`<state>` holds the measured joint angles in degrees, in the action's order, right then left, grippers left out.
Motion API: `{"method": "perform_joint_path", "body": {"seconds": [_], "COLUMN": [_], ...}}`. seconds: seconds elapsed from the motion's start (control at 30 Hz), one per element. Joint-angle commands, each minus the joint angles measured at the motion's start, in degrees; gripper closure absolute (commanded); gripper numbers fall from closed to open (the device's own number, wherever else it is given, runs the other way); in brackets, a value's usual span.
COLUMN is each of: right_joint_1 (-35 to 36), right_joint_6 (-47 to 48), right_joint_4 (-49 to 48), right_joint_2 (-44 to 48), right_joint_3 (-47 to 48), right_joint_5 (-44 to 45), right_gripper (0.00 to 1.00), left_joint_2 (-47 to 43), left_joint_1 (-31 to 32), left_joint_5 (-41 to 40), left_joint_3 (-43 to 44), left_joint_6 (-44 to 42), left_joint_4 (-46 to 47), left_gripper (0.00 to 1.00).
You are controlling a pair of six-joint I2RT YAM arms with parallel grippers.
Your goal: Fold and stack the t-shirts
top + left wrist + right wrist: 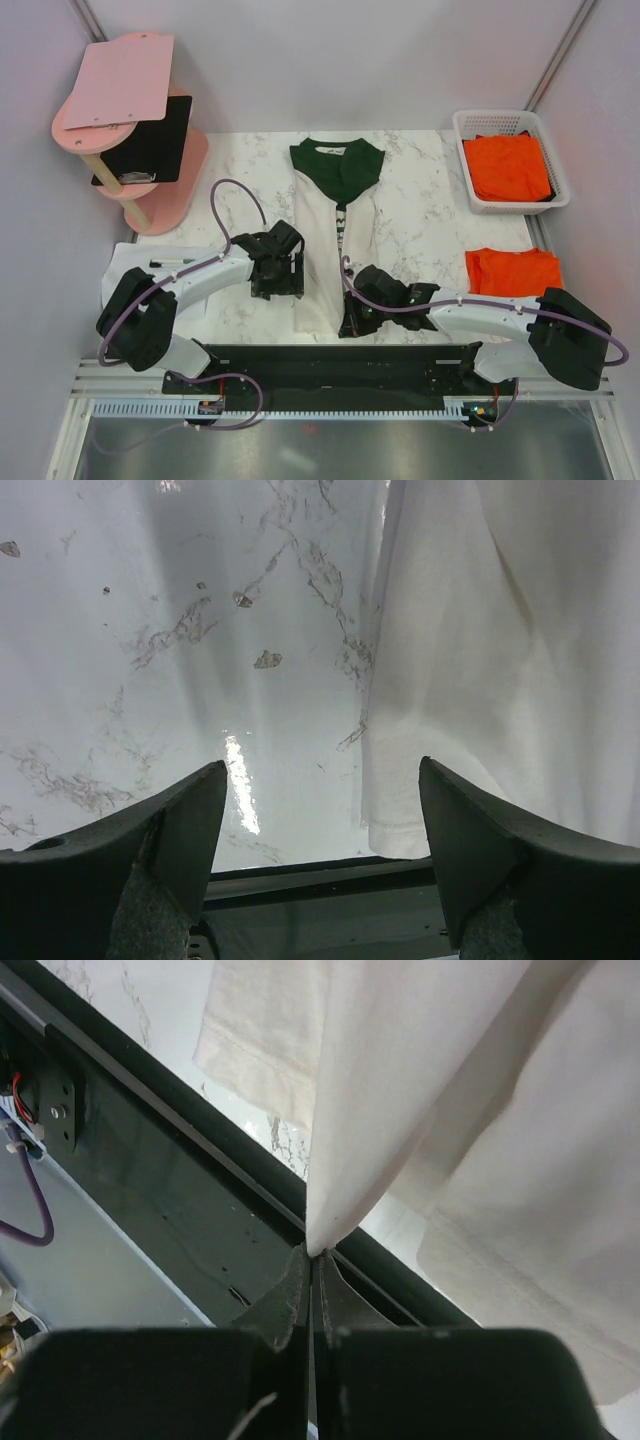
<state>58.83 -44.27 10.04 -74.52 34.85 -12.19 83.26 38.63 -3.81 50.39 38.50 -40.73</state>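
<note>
A cream-white t-shirt (318,250) with a dark green collar lies as a long narrow strip down the middle of the marble table (420,200). My right gripper (355,318) is at the middle of its near hem, shut on a pinch of the cream cloth (420,1080), which rises in a taut peak from the fingertips (313,1253). My left gripper (277,290) hovers open just left of the shirt's near hem. In the left wrist view that hem corner (400,830) lies between the open fingers (322,770), untouched. One orange t-shirt (512,270) lies folded at the right.
A white basket (462,160) at the back right holds another orange shirt (508,165). A pink stand (120,100) with a black board (150,140) fills the back left. The black rail (330,360) runs along the table's near edge.
</note>
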Motion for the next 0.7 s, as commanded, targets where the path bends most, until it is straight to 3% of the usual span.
{"method": "perform_joint_path", "body": {"seconds": [0.0,0.17,0.2,0.23,0.3,0.33,0.43,0.67], "right_joint_1": [2.34,4.54,4.72,4.8,5.15,5.16,5.16,5.07], "right_joint_6": [-1.78,-2.75,-2.75,-2.66,-2.31,-2.05,-1.87,-0.64], "right_joint_4": [-0.46,0.24,1.63,2.52,4.53,5.33,7.97,13.24], "right_joint_2": [-1.23,-5.54,-5.98,-5.99,-4.68,-1.88,6.19,18.88], "right_joint_3": [1.01,0.83,1.09,1.36,2.41,2.85,4.34,7.34], "right_joint_5": [-1.87,-0.83,-0.13,2.14,4.18,5.84,11.82,24.92], "right_gripper": [1.0,0.98,0.88,0.7,0.57,0.45,0.26,0.25], "left_joint_2": [0.94,1.55,1.2,0.94,-0.81,-1.61,-6.16,-16.9], "left_joint_1": [-0.22,-0.22,-0.22,-0.22,-0.22,-0.14,0.13,4.86], "left_joint_5": [0.56,0.74,0.74,1.0,1.61,1.88,2.93,8.2], "left_joint_3": [1.11,1.29,1.29,1.11,0.94,0.94,0.06,-4.33], "left_joint_6": [-1.76,-1.94,-1.94,-1.94,-2.11,-2.2,-2.38,1.65], "left_joint_4": [0.21,0.21,0.3,0.39,0.48,0.65,1.53,10.48], "left_gripper": [0.16,0.16,0.16,0.16,0.14,0.13,0.1,0.14]}}
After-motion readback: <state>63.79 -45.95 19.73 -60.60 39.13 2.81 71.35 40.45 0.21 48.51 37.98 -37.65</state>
